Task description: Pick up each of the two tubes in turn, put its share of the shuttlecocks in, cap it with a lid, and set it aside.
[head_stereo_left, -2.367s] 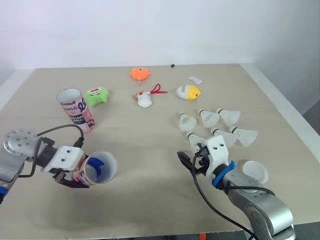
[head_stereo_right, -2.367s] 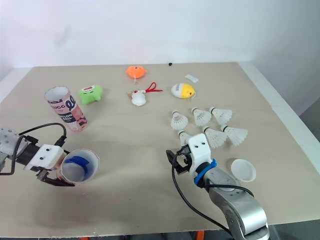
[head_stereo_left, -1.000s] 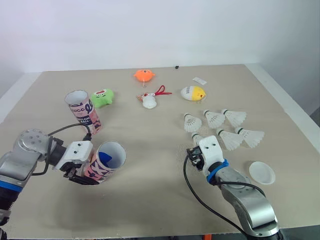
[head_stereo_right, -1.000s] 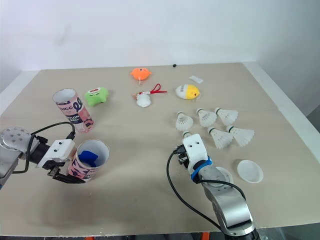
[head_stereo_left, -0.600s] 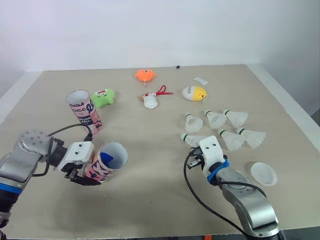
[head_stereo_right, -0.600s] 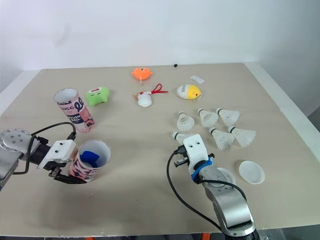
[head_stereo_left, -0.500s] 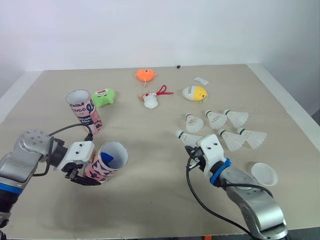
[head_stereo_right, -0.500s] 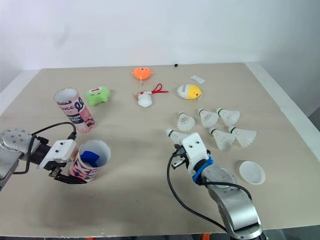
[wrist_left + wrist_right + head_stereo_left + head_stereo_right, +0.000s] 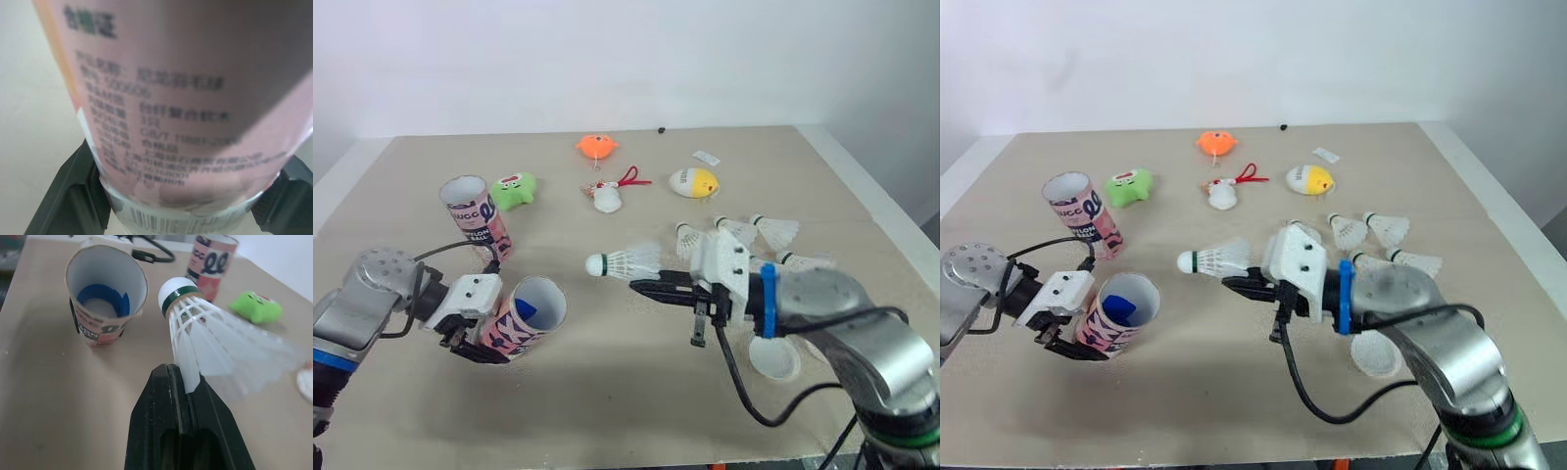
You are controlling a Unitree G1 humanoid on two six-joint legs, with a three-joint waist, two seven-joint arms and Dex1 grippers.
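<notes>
My left gripper [image 9: 475,340] is shut on a pink printed tube [image 9: 522,315], held tilted on the table with its open mouth facing up and to the right; something blue lies inside at its bottom. Both fingers [image 9: 66,193] clasp the tube [image 9: 186,98] near its base. My right gripper [image 9: 641,284] is shut on the feather skirt of a white shuttlecock [image 9: 622,262], held in the air with its cork pointing left toward the tube mouth [image 9: 105,298]. A second pink tube [image 9: 475,217] stands upright at the back left. Several shuttlecocks [image 9: 773,232] lie on the table behind my right arm.
A white lid [image 9: 773,358] lies under my right forearm. A green toy [image 9: 514,189], an orange toy [image 9: 594,147], a white toy with a red cord [image 9: 607,196], a yellow egg toy [image 9: 693,182] and a small label [image 9: 708,158] sit further back.
My right gripper closed on a shuttlecock from the group, lifted it off the table and swung it left toward the held tube. The left gripper and tube stayed put.
</notes>
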